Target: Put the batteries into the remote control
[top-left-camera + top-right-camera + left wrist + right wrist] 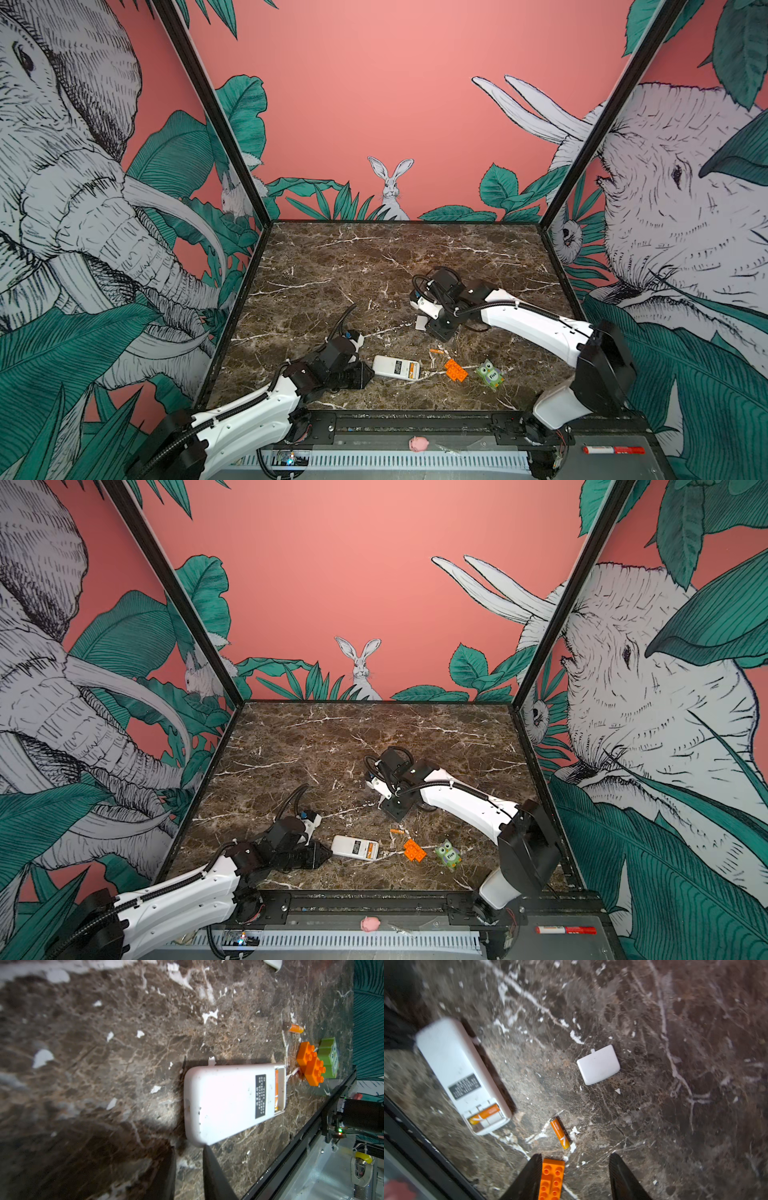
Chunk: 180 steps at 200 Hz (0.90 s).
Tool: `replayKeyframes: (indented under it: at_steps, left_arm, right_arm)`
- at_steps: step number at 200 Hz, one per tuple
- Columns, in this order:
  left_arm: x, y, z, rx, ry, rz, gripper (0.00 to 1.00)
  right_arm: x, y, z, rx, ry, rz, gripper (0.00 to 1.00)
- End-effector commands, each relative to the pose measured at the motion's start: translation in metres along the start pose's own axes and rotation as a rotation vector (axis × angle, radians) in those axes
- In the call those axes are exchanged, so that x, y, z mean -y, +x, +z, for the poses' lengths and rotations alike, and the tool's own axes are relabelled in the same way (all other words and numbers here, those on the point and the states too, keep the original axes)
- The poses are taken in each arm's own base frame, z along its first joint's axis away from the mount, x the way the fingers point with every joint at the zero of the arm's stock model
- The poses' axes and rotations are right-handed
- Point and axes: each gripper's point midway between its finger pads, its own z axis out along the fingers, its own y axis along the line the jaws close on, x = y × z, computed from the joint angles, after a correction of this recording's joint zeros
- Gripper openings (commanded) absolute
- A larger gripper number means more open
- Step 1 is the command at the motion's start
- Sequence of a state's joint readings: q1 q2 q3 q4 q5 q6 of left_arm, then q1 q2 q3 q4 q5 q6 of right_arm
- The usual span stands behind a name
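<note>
While the remote control (pixel 395 368) lies near the front edge, marble table (pixel 374 266) behind is bare.

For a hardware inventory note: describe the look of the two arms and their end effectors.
Both arms have glossy white shells with black joint housings and a black ribbed cable along each link. The left arm and the right arm each carry a black wrist block. The left end effector and the right end effector have tapered matte black fingers. No markings are legible.
</note>
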State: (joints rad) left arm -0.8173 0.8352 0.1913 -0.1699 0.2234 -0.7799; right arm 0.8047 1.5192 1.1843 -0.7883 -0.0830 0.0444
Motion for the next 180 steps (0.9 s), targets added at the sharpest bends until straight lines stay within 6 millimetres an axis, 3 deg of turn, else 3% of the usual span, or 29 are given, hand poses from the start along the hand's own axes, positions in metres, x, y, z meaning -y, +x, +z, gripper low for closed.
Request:
replayKeyframes:
  at_steps: [1, 35, 59, 152, 180]
  left_arm:
    - [-0.017, 0.008, 0.002, -0.009, -0.062, 0.024, 0.26]
    - [-0.017, 0.005, 0.002, 0.010, -0.056, 0.072, 0.28]
    - [-0.012, 0.000, 0.000, 0.018, -0.049, 0.108, 0.29]
    - [-0.006, -0.005, -0.010, 0.065, -0.022, 0.156, 0.31]
    - [-0.006, -0.004, -0.010, 0.064, -0.017, 0.163, 0.31]
  right_arm:
    - [-0.008, -0.002, -0.022, 0.067, -0.039, 0.448, 0.58]
    - [0.004, 0.010, -0.038, 0.163, -0.014, 0.954, 0.70]
    - [-0.001, 0.018, -0.029, 0.162, -0.038, 1.162, 0.71]
    - [-0.009, 0.027, 0.015, 0.087, 0.034, 1.416, 0.58]
    - [-0.004, 0.028, 0.020, 0.099, 0.066, 1.452, 0.55]
